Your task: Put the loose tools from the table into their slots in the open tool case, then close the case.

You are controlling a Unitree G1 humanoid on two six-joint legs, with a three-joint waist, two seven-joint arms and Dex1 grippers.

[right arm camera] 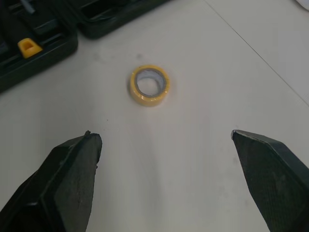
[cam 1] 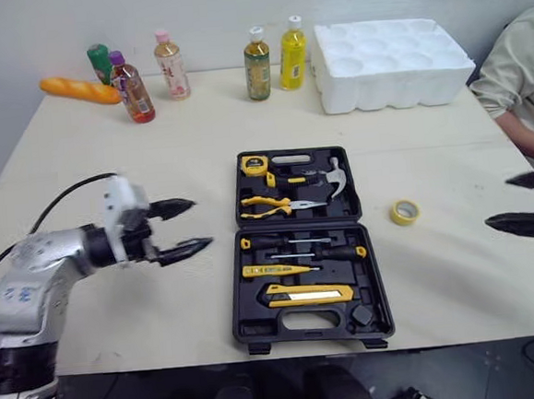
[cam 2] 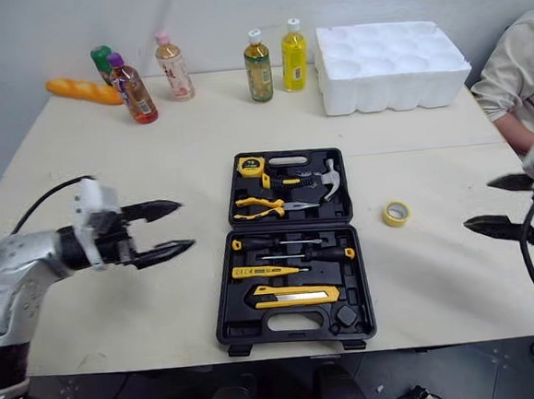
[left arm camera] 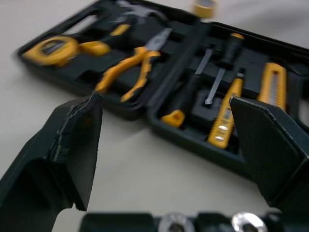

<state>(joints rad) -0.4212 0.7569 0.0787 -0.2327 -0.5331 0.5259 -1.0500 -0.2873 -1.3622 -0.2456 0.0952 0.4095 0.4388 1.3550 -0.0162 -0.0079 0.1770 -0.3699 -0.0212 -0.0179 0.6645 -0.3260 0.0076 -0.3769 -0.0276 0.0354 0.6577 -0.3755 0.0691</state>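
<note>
- Left gripper [cam 1: 199, 223] hangs with its two black fingers spread wide and nothing between them, over bare table [cam 1: 152, 153] to the left of the tool case [cam 1: 240, 285], level with the hinge line between its two halves.
- Right gripper [cam 1: 498, 202] is likewise spread and empty, near the table's right edge, pointing towards the case.
- Between the right gripper and the case lies a yellow tape roll [cam 1: 404, 212], flat on the table just off the case's right side, about level with the hinge and touching neither. It is the one loose item near the case.
- The case lies open and flat near the front edge, its handle side facing the robot.
- The far half holds a yellow tape measure [cam 1: 253, 164] at its left corner, a hammer [cam 1: 330, 178] on the right and yellow-handled pliers [cam 1: 277, 205] along the hinge side.
- The near half holds two black screwdrivers [cam 1: 303, 241], a yellow tester pen [cam 1: 274, 270] below them, and a yellow utility knife [cam 1: 310, 295] nearest the handle.
- Along the far edge stand five bottles [cam 1: 256, 65], with a bread loaf [cam 1: 80, 90] at the left end and a white foam tray [cam 1: 390, 63] on the right.
- A person's sleeve [cam 1: 521, 78] shows beyond the table's right side.
</note>
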